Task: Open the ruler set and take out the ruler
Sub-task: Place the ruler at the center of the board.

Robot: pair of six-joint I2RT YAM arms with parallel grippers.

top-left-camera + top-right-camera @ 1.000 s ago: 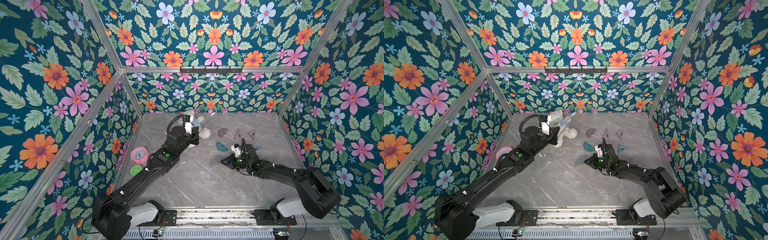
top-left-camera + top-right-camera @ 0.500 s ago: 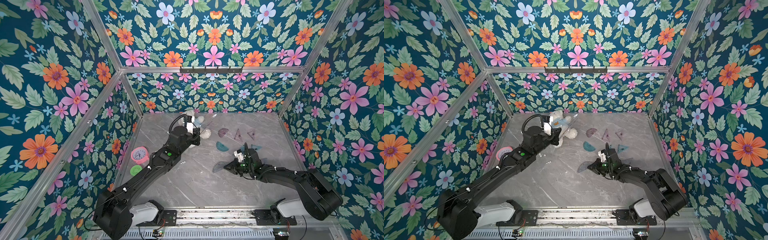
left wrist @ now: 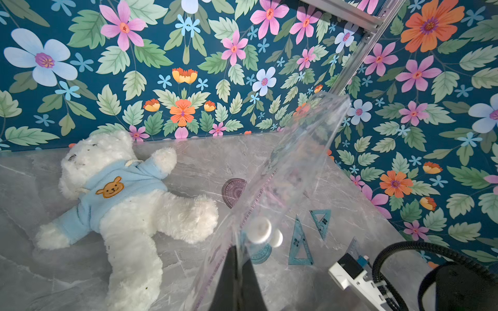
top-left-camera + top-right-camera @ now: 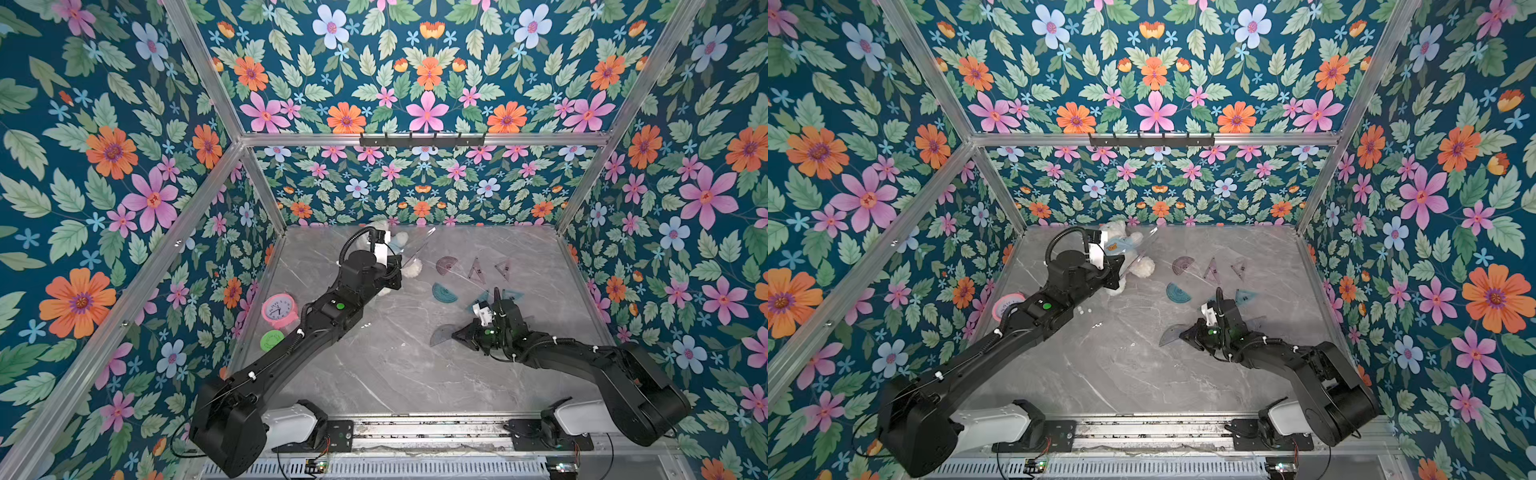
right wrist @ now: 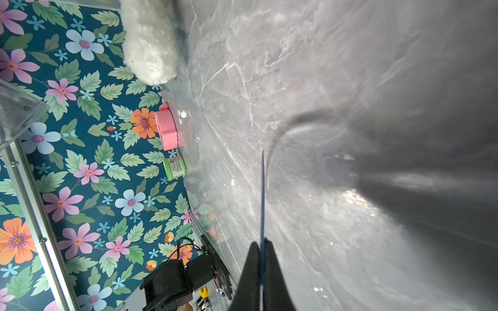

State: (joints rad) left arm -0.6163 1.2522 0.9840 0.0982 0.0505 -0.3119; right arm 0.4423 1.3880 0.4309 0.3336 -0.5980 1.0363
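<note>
Withdrawn slightly toward the counter (image 4: 395, 374) front, the right gripper (image 4: 457, 333) has jaws clamped on a protractor (image 4: 439, 337) (edge-on at the wrist). The left gripper (image 3: 235, 249) jaws pinch the clear pouch (image 3: 296, 161) aloft. Extraction under way; next: lay piece flat, release.

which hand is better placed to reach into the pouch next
Right. The left hand is shut on the pouch and holds it up off the table, so it is busy. The right hand need only put down the protractor it grips first.
</note>
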